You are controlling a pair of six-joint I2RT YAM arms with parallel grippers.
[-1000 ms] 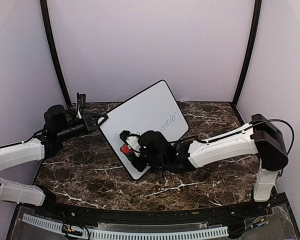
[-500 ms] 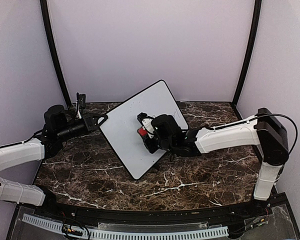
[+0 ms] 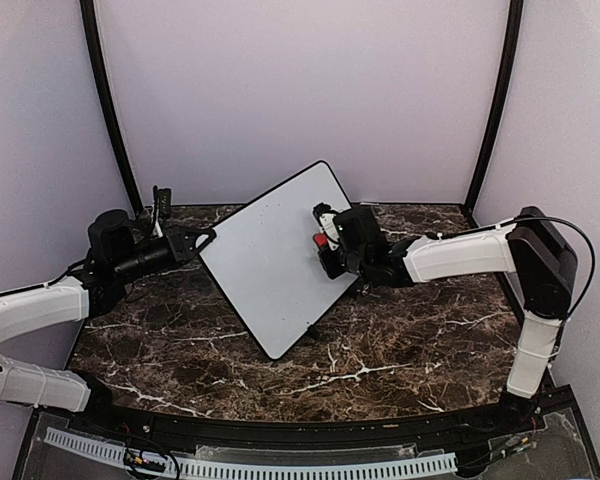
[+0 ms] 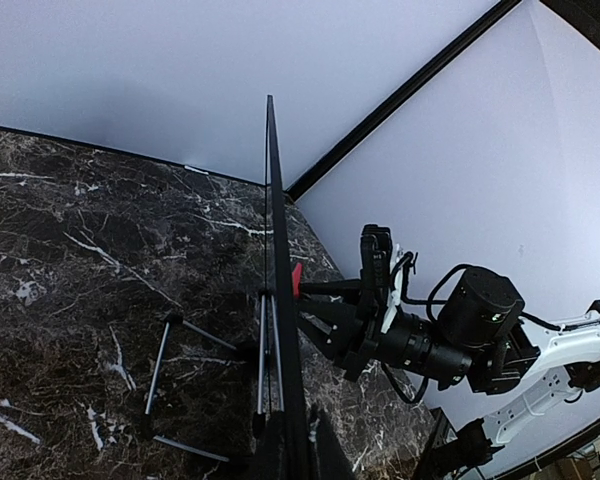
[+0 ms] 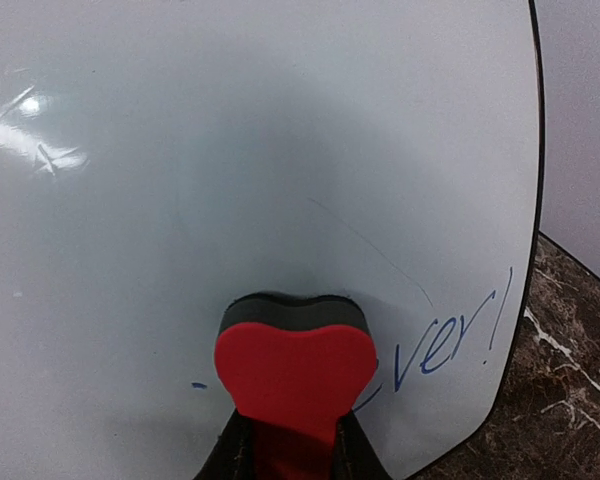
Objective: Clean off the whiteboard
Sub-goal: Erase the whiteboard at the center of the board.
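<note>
Right wrist: your right claw [image 5: 292, 452] is clamped on the eraser [image 5: 295, 372], which is pressed flat to the board [image 5: 230, 150] straight ahead. Blue writing [image 5: 445, 345] sits just right of the eraser. Your left claw [image 4: 292, 458] pinches the board's edge, holding it tilted.

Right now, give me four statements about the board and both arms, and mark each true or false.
1. The right pincer presses a red eraser against the whiteboard. True.
2. The whiteboard lies flat on the marble table. False: it stands propped up at a tilt.
3. Blue writing ending in "ver!" shows beside the eraser. True.
4. The left pincer hangs open, clear of the board. False: it is shut on the board's edge.
</note>
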